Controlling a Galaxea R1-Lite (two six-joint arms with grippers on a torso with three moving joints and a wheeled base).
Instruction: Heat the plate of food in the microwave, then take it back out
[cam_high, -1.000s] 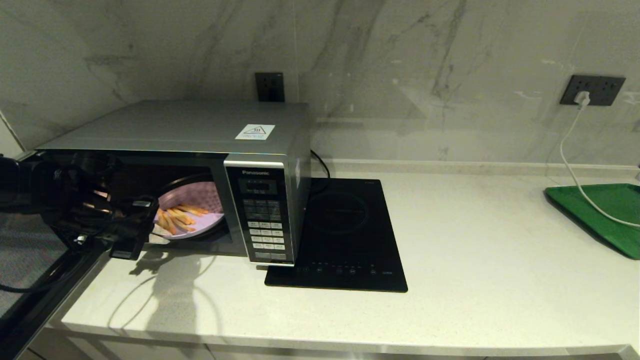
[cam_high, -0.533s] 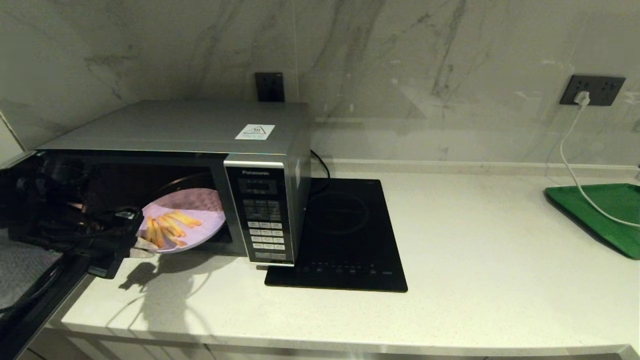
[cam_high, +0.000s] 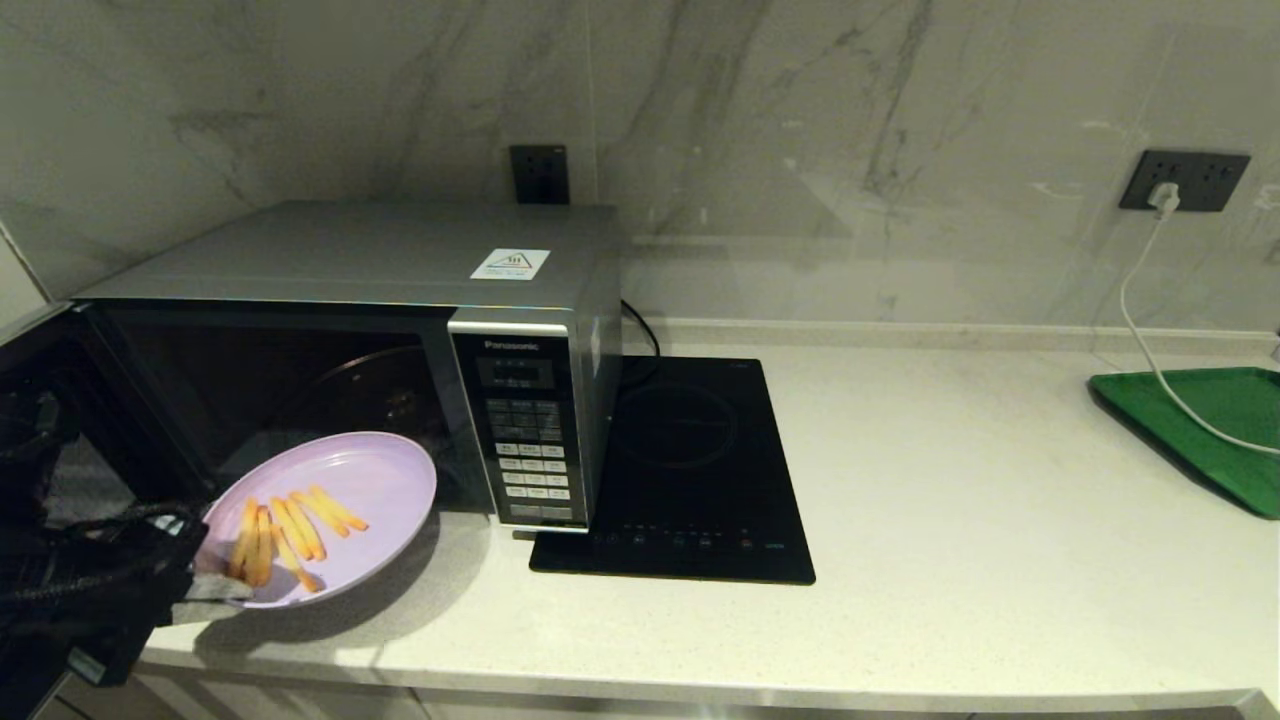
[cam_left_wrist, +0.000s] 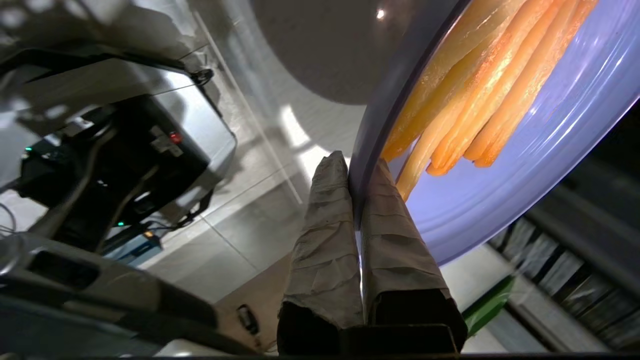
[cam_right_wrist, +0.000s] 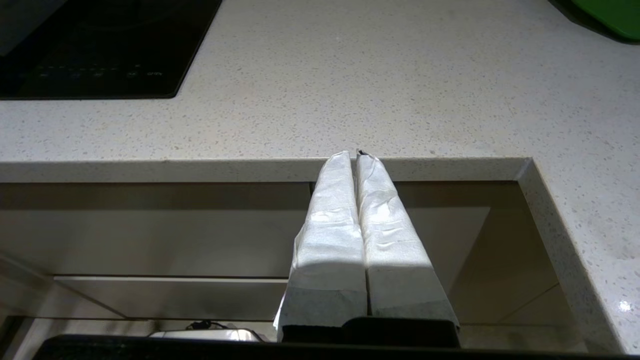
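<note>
The pale lilac plate of food (cam_high: 345, 500) with orange-yellow fries (cam_high: 285, 530) hangs just above the counter, in front of the microwave (cam_high: 400, 330), whose cavity stands open and dark. My left gripper (cam_high: 210, 580) is shut on the plate's near-left rim. In the left wrist view its taped fingers (cam_left_wrist: 325, 220) pinch the plate's edge (cam_left_wrist: 367, 130), with the fries (cam_left_wrist: 480, 90) lying just beyond. My right gripper (cam_right_wrist: 356, 156) is parked below the counter's front edge, shut on nothing, and does not show in the head view.
The microwave's door (cam_high: 40, 380) is swung open to the left. A black induction hob (cam_high: 690, 470) lies right of the microwave. A green tray (cam_high: 1210, 430) with a white cable (cam_high: 1150, 330) across it sits at the far right. The counter's front edge (cam_high: 700, 690) is near.
My left gripper has drawn the plate out of the microwave cavity, toward me and to the left. The plate now hangs over the counter in front of the opening.
</note>
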